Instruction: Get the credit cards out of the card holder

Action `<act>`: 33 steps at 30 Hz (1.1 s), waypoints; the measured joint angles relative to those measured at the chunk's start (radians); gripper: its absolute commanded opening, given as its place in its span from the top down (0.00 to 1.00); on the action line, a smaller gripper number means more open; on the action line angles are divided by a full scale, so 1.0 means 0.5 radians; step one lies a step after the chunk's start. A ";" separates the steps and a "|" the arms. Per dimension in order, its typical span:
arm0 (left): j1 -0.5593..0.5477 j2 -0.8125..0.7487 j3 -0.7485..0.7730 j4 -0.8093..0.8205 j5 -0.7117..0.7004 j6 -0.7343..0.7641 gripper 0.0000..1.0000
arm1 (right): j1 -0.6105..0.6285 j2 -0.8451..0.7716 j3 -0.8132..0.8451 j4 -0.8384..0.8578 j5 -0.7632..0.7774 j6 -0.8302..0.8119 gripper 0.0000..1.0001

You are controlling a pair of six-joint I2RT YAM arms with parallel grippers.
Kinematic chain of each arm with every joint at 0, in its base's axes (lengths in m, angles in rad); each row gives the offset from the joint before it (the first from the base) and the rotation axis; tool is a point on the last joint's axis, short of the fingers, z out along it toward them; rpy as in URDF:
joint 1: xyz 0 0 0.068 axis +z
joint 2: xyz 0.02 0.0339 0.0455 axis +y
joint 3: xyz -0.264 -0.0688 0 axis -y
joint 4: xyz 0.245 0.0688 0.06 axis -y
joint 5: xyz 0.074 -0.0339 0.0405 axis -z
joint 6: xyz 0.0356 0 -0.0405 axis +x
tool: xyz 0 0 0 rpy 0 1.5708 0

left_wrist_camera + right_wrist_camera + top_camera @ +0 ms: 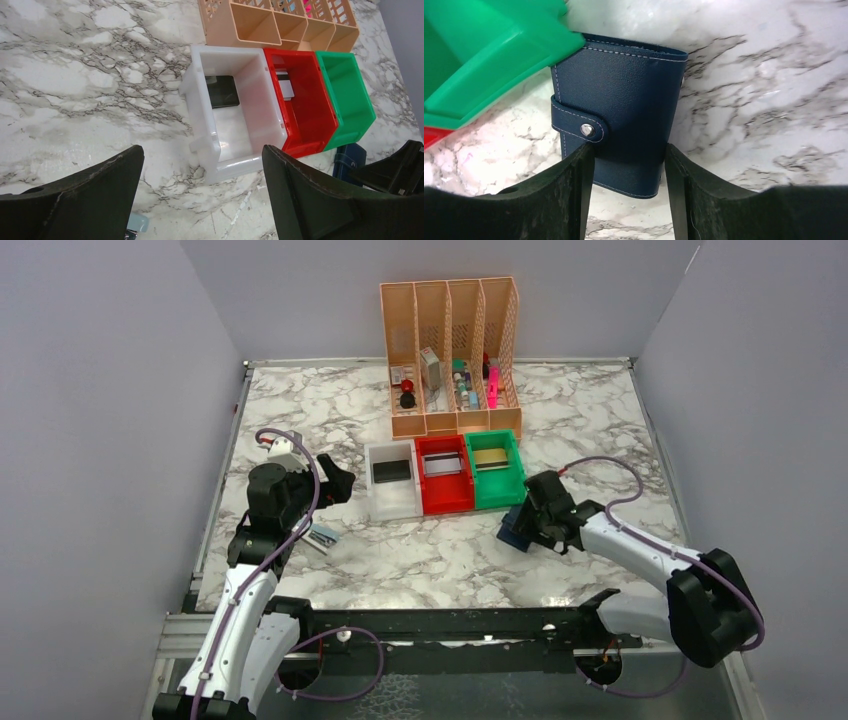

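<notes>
**A:** What lies in the middle?

**B:** A closed navy card holder (624, 95), flat on a white marble table (764, 75). Its strap (574, 122) is snapped shut with a silver stud.

**A:** And the right gripper (628, 155)?

**B:** Two black fingers (569, 195) rise from the bottom edge, one against each side of the holder's lower half.

**A:** Anything else?

**B:** A green bin (489, 45) fills the upper left, its corner over the holder's corner. A sliver of red bin (431, 137) shows below it.

The white-and-black left arm (240, 610) stands folded, its black two-finger left gripper (200, 155) spread wide, while the matching right arm (630, 545) reaches low, right gripper (629, 150) narrower (contact unclear).
</notes>
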 measured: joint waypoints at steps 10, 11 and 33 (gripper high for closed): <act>0.000 0.009 0.000 0.001 0.033 0.001 0.10 | 0.418 0.021 0.083 -0.178 0.054 0.184 0.44; 0.000 0.010 0.000 0.001 0.039 0.001 0.10 | 0.421 0.018 0.084 -0.185 0.052 0.182 0.44; 0.000 0.208 0.002 0.002 0.297 0.007 0.20 | 0.806 0.011 0.068 -0.108 -0.100 -0.049 0.43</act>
